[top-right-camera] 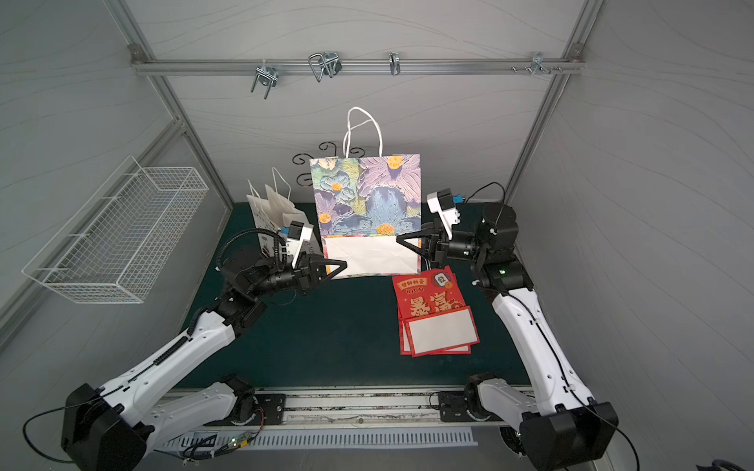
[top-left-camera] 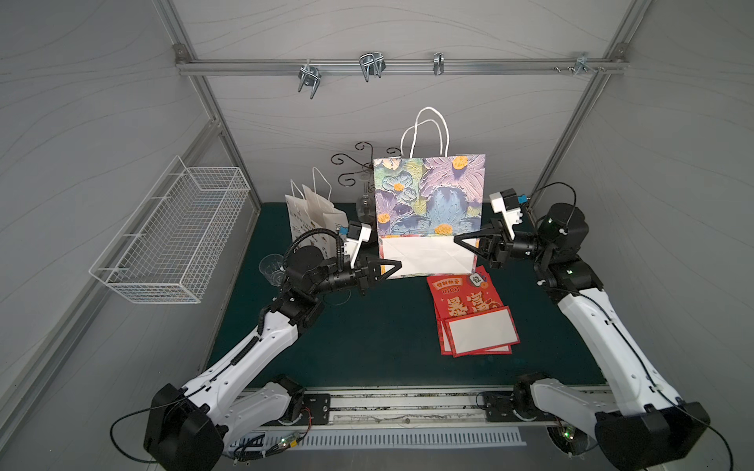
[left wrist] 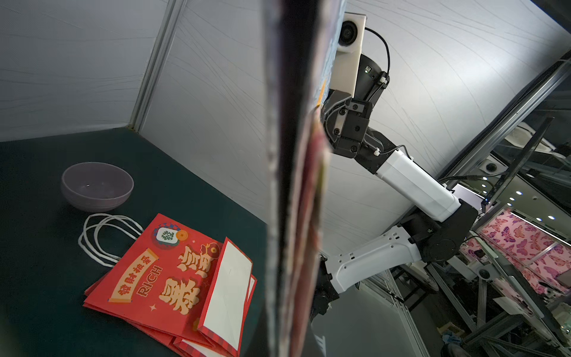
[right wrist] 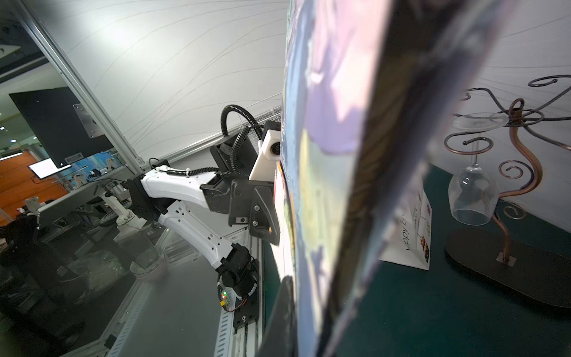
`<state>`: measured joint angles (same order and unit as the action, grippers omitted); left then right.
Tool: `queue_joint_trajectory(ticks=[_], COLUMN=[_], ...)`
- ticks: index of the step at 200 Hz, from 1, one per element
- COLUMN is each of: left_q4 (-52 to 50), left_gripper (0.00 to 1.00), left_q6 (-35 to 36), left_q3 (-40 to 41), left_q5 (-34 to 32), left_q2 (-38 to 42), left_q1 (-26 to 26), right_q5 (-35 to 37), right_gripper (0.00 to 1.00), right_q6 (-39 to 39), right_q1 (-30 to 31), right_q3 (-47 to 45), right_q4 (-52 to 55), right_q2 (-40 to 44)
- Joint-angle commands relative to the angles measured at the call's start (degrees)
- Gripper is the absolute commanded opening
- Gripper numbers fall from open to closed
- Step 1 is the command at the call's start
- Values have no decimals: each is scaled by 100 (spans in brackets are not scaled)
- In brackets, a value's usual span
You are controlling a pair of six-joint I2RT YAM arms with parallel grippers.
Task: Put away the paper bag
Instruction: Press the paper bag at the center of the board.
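Note:
The paper bag (top-left-camera: 428, 191) (top-right-camera: 367, 191) has a purple and blue flower print and white cord handles. It is folded flat and held upright over the green mat, with its white bottom flap facing forward. My left gripper (top-left-camera: 393, 267) (top-right-camera: 340, 265) is shut on the bag's lower left edge. My right gripper (top-left-camera: 461, 239) (top-right-camera: 404, 239) is shut on its lower right edge, slightly higher. In both wrist views the bag appears edge-on and blurred (left wrist: 293, 185) (right wrist: 333, 154), hiding most of the jaws.
Red paper bags (top-left-camera: 469, 314) lie flat on the mat at right. A white paper bag (top-left-camera: 314, 216) stands at the back left. A wire basket (top-left-camera: 171, 240) hangs on the left wall, and hooks (top-left-camera: 371, 65) hang from the rail above. Also present are a glass rack (right wrist: 519, 154), a plastic cup (top-left-camera: 271, 267) and a bowl (left wrist: 97, 185).

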<state>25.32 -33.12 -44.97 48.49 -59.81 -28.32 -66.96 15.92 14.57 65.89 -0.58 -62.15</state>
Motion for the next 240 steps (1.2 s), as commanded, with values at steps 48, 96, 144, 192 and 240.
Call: queue_joint_trajectory(ticks=[48, 96, 144, 192, 240], left_q4=[580, 756, 833, 1070, 1063], left_gripper=[42, 0, 35, 0, 48], left_q6=[-1, 42, 108, 210, 169], left_q3=[-371, -383, -398, -514, -741], left_q5=[-304, -222, -742, -1021, -1347], left_q2=[130, 93, 178, 184, 213], left_q1=[-7, -5, -2, -3, -5], right_q5=[-233, -291, -291, -341, -436], right_gripper=[0, 0, 0, 0, 0], right_q6=[-827, -1106, -1349, -1349, -1306], right_q1=[25, 23, 21, 23, 13], right_q3=[26, -28, -100, -121, -151], right_q4=[1187, 1445, 1761, 1789, 1764], right_q2=[226, 230, 256, 248, 275])
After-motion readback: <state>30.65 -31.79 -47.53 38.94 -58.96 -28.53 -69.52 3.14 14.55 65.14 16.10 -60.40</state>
